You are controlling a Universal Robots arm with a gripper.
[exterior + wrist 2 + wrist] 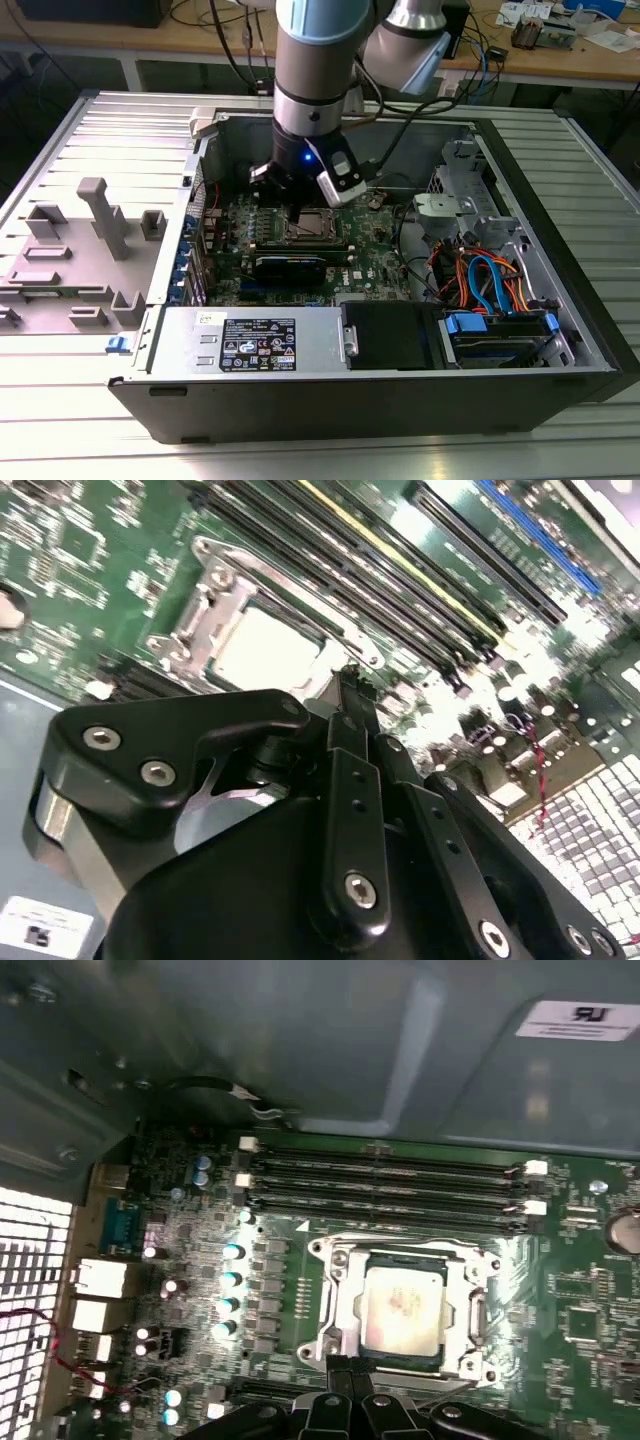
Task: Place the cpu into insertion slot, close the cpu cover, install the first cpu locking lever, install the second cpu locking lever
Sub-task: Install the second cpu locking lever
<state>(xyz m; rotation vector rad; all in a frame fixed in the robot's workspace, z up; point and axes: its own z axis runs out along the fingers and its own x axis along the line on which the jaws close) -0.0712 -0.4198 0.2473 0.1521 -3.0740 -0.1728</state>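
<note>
— Black fingers (350, 1400) looked pressed together, empty, at the cpu cover's (345, 1295) edge.
— And the cpu (403, 1307)?
— Seated in the insertion slot (262, 650), cover down. Whether the levers were locked, I couldn't tell.

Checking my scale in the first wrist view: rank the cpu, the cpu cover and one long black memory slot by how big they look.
1. memory slot: longest, though thin.
2. cpu cover: the silver frame lying down around the chip.
3. cpu: smallest, showing inside the frame's cut-out.
By area rather than length, slot versus cover is unsure.
</note>
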